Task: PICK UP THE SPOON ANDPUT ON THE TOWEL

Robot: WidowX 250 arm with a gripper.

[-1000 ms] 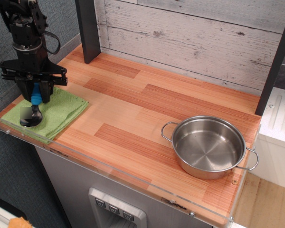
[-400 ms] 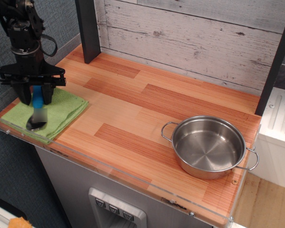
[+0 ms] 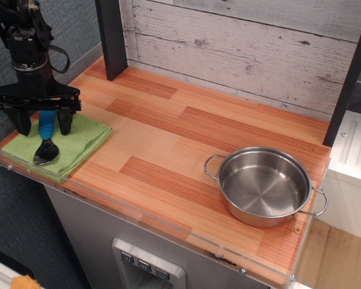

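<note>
The spoon, with its bright blue handle and silver bowl, lies on the folded light green towel at the left end of the counter. Its bowl points toward the front edge. My black gripper hangs just above the spoon's handle. Its two fingers are spread wide, one on each side of the handle, and neither grips it. The gripper is open and empty.
A steel pot with two handles stands at the front right of the wooden counter. A clear plastic guard runs along the front edge. A dark post stands at the back left.
The gripper has opened. The spoon, held low and slanting at the towel a second ago, now lies flat on it.
</note>
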